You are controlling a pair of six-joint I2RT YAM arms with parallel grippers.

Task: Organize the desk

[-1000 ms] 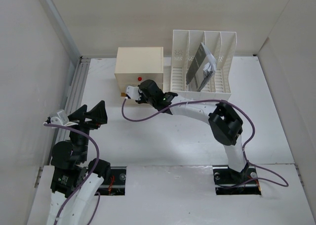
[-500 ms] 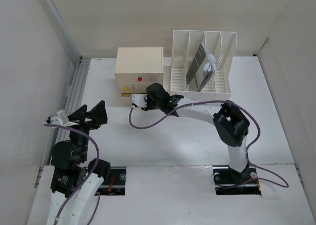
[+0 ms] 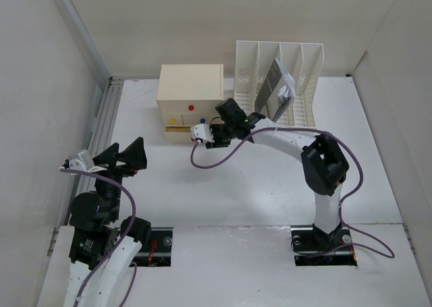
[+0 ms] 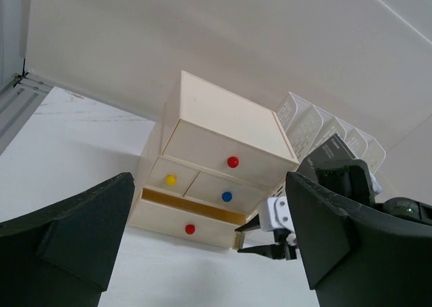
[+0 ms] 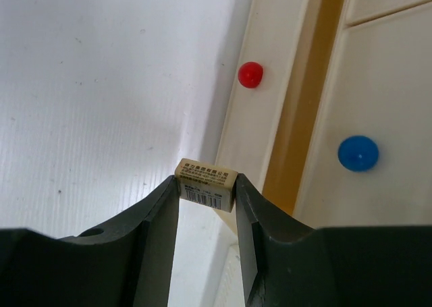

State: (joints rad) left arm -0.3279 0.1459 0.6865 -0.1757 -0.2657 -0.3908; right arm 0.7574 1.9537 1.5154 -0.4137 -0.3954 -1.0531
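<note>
The desk (image 3: pixel 223 192) is a wide white tabletop. At its back stands a cream drawer box (image 3: pixel 190 84) with its bottom drawer (image 4: pixel 189 222) pulled out a little, leaving a gap above the drawer front. My right gripper (image 3: pixel 196 135) is shut on a small beige eraser (image 5: pixel 205 183) with a barcode label. It holds the eraser just off the right end of that drawer, a little above the desk. My left gripper (image 4: pixel 209 246) stands wide open at the near left, well back from the box, with nothing between its fingers.
A white slotted file rack (image 3: pixel 307 64) stands right of the box, with a dark flat item (image 3: pixel 275 91) leaning in it. A grey rail (image 3: pixel 108 111) runs along the left edge. Walls close in on both sides. A purple cable (image 3: pixel 209 160) loops under the right arm.
My right gripper has moved a little away from the box's front and turned, still gripping the eraser. The left arm has not moved.
</note>
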